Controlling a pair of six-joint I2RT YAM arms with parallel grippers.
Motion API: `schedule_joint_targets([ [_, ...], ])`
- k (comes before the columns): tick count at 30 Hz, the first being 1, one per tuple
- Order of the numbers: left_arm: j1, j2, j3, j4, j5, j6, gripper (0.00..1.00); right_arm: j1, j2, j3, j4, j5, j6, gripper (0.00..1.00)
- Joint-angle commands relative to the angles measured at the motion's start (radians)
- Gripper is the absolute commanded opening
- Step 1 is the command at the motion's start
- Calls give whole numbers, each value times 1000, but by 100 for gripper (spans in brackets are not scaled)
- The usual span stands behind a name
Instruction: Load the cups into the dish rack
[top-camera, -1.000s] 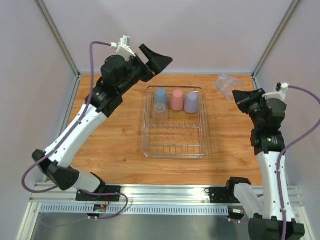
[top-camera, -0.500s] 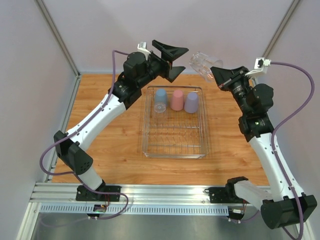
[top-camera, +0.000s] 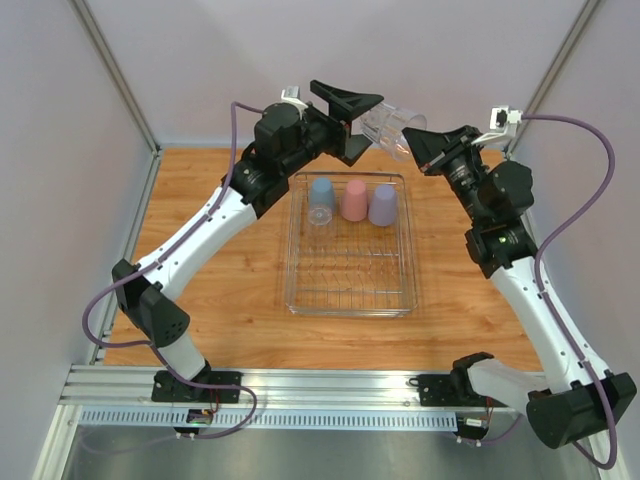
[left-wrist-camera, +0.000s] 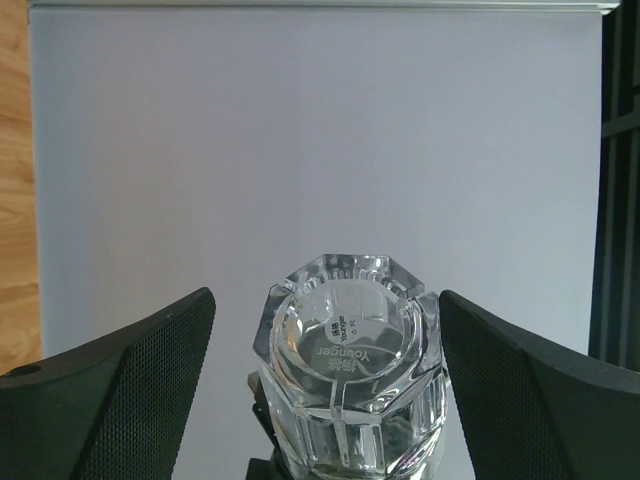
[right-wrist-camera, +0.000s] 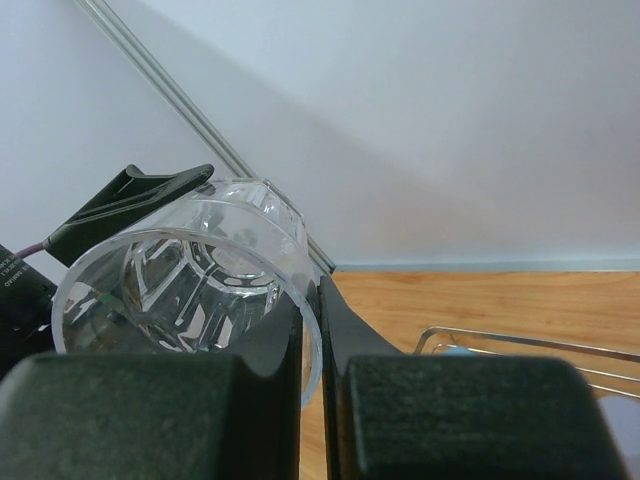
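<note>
**White shells, black joints**

My left arm (top-camera: 190, 242) and right arm (top-camera: 545, 320) are smooth white tubes between chunky black joints, on black bases (top-camera: 570, 425). A thin purple cable (top-camera: 85, 322) loops loose beside each and runs up to a small white camera block (top-camera: 503, 115) at the wrist. My fingers (left-wrist-camera: 120, 390) are broad black wedges, their inner faces covered in fine mesh.

The right gripper (top-camera: 418, 150) holds a clear cup (top-camera: 392, 128); the left gripper (top-camera: 362, 125) gapes beside it. A pink cup (top-camera: 354, 200) stands in the dish rack (top-camera: 350, 312).
</note>
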Motion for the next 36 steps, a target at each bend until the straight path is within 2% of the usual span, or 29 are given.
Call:
schedule_joint_targets([
  [1,-8,-17,39,-16,1,7,100,16,2,76,81,34,-46,1],
  [4,-16,-5,63,32,13,0,98,42,25,90,72,33,-61,0],
  [11,-37,-14,71,-14,-11,-16,94,85,63,83,89,74,-102,1],
  [16,-39,-51,2,27,-88,-34,81,97,56,78,98,93,-130,0],
  [20,-39,-56,11,42,-146,4,81,98,34,55,99,102,-136,1],
  [26,-37,-34,28,39,-158,13,91,97,5,31,96,105,-130,1],
  [30,-37,-16,30,56,-149,15,91,98,3,35,79,94,-133,1],
  [36,-40,3,45,65,-125,16,84,98,8,29,75,89,-130,1],
])
